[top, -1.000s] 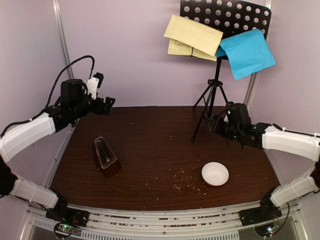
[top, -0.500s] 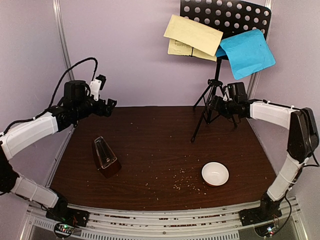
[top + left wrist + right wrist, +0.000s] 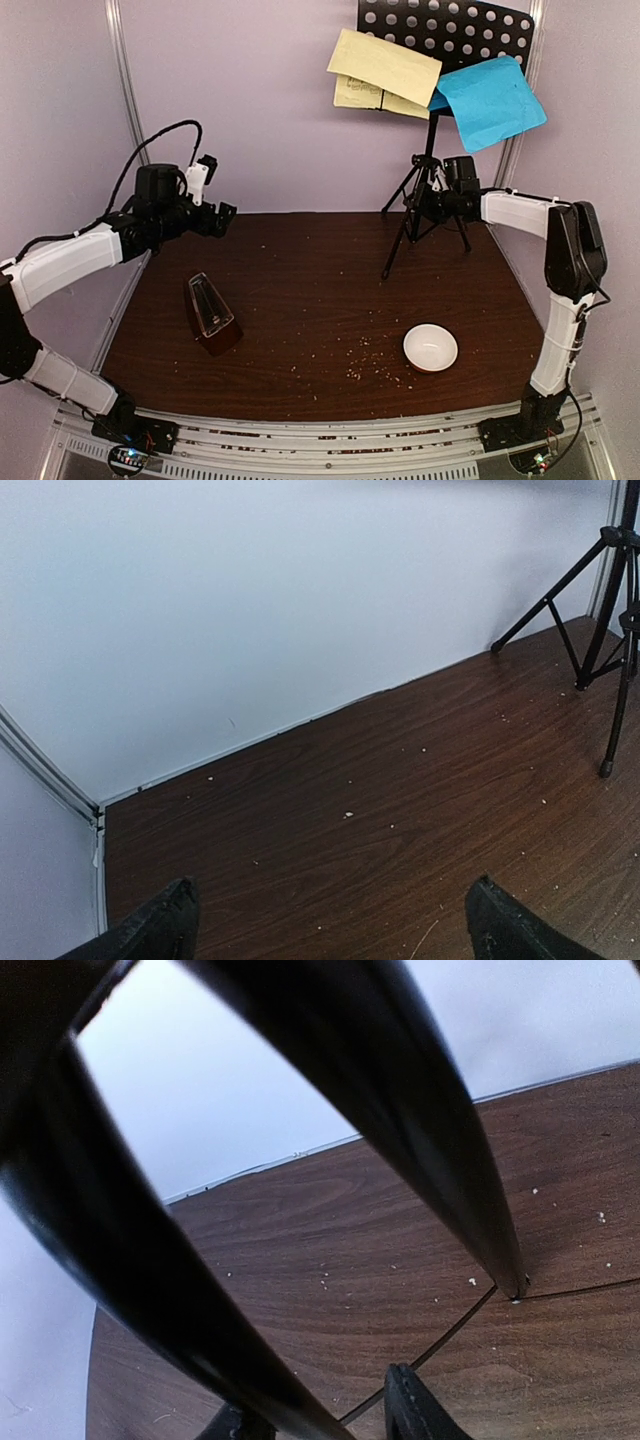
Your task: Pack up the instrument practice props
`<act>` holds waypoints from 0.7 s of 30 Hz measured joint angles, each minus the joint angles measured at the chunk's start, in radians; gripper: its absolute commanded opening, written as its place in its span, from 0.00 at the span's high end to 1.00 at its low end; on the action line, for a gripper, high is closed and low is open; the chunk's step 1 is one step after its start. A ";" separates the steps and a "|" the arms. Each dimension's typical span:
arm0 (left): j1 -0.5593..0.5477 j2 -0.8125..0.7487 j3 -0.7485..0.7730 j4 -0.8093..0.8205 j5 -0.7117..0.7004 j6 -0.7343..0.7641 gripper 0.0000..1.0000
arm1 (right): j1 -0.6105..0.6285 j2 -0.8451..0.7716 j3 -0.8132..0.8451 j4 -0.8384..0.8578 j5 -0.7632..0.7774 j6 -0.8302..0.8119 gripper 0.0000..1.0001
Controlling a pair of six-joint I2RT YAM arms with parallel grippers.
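Music stand (image 3: pixel 480 30) is black, tripod-legged, with a perforated desk.

**Bright and even from above, blurred up close**

Lit softly from overhead in the top view, with the music stand (image 3: pixel 450 25) crisp against a pale lilac wall (image 3: pixel 260 100). Faint, soft-edged shadows only. Dull sheen on the table (image 3: pixel 300 290) in front of the stand. Slight wide-angle lean in the frame posts (image 3: pixel 125 100) either side of the stand.

Sharp and clear from the left wrist: cool blue-white wall left of the stand, glossy streaks on the wood near its feet.

Spoiled from the right wrist by the stand's legs right at the lens: huge, black, out of focus, bowed by distortion. Sharp wood grain behind them, washed-out wall above.
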 measured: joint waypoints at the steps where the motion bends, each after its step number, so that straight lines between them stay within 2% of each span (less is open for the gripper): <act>1: 0.000 0.001 0.000 0.000 0.000 0.000 0.05 | 0.000 0.004 0.000 0.007 -0.009 0.010 0.66; 13: 0.000 0.029 0.000 0.000 0.001 0.000 0.05 | 0.000 0.006 -0.123 0.243 -0.027 0.063 0.67; 21: 0.000 0.030 0.000 -0.001 0.001 0.000 0.04 | 0.000 0.006 -0.154 0.346 -0.035 0.060 0.77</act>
